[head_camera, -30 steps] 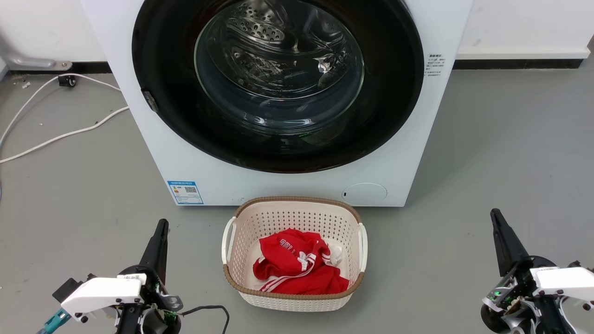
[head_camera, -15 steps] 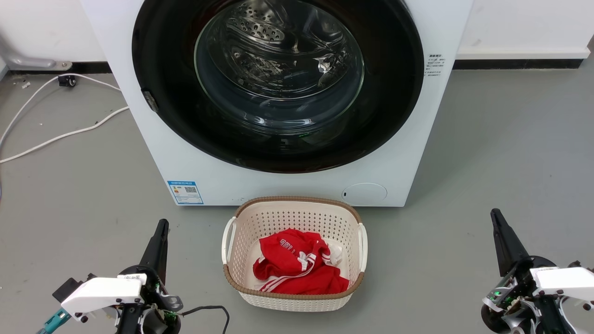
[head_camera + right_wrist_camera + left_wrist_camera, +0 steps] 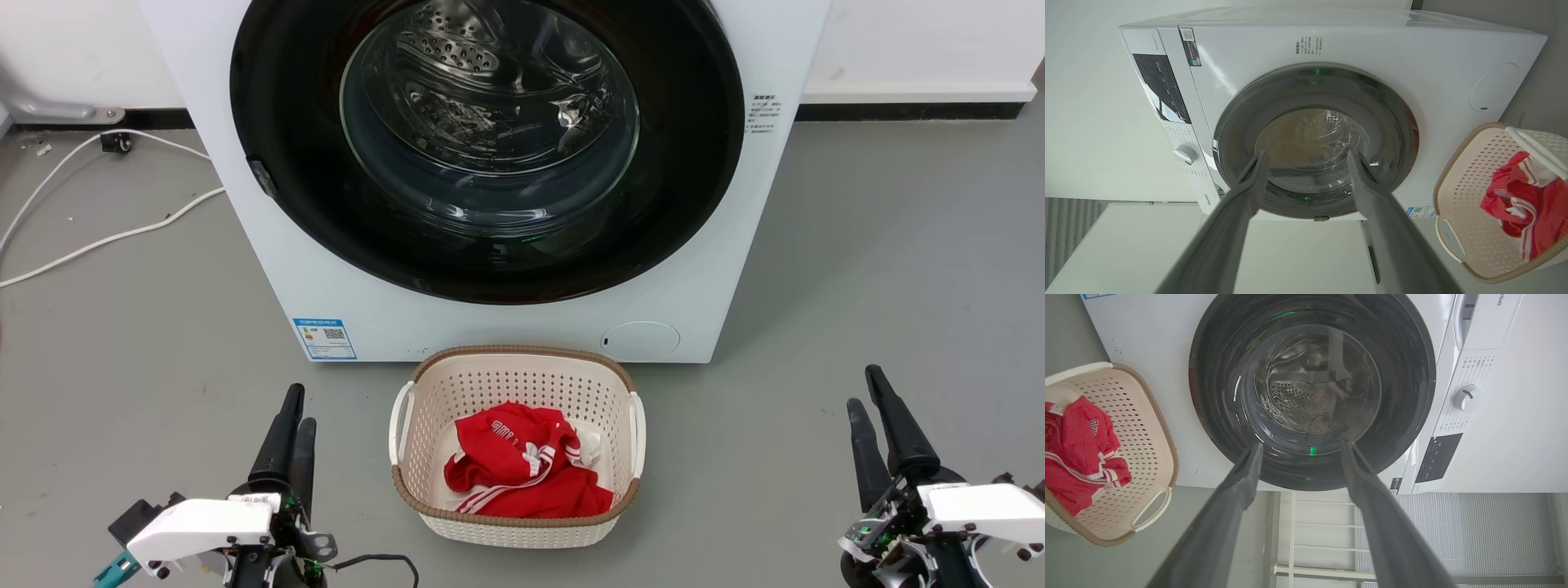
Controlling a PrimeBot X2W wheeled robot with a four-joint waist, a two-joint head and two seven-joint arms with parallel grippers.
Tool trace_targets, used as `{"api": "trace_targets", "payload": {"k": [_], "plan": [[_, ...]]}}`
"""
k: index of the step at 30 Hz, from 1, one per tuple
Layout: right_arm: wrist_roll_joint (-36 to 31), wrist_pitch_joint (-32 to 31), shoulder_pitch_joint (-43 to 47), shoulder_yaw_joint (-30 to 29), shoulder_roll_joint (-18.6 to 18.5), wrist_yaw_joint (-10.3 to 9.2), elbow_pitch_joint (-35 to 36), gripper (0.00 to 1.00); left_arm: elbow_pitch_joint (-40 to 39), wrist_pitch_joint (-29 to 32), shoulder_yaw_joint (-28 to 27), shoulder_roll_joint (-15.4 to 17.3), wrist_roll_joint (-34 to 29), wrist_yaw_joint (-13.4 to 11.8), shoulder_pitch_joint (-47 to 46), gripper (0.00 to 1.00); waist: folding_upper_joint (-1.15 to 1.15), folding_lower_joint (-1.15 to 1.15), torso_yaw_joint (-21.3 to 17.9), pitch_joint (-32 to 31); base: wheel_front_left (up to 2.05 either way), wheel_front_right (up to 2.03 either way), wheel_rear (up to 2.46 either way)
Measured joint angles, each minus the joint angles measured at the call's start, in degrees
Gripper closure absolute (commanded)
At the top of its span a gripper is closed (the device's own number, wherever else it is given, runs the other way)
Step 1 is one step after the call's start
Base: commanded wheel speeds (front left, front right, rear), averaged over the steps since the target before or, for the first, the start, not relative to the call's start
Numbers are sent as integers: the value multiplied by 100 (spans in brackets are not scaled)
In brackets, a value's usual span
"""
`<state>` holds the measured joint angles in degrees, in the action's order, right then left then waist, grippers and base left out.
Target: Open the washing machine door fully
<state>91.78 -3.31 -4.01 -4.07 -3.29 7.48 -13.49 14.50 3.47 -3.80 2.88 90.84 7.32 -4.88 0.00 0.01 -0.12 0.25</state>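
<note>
Washing machine door (image 3: 490, 139) shut flush against washing machine (image 3: 694, 286) front, straight ahead; left gripper (image 3: 300, 406) and right gripper (image 3: 863, 386) low, flanking laundry basket (image 3: 522, 353); fingers parted, holding nothing, well short of door.

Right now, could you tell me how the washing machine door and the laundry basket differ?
The washing machine door is glossy black and round; the laundry basket is cream, perforated and squarish. The door is shut; the basket stands open-topped, holding a red garment. Both lie centred in the head view.
</note>
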Motion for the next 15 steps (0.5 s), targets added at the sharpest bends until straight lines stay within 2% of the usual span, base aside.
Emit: {"api": "trace_targets", "payload": {"k": [15], "plan": [[-991, 371, 0, 153, 4, 0, 355, 0, -393, -369, 115, 0, -1522, 0, -35, 0, 0, 0, -7, 32, 0, 0, 0]]}}
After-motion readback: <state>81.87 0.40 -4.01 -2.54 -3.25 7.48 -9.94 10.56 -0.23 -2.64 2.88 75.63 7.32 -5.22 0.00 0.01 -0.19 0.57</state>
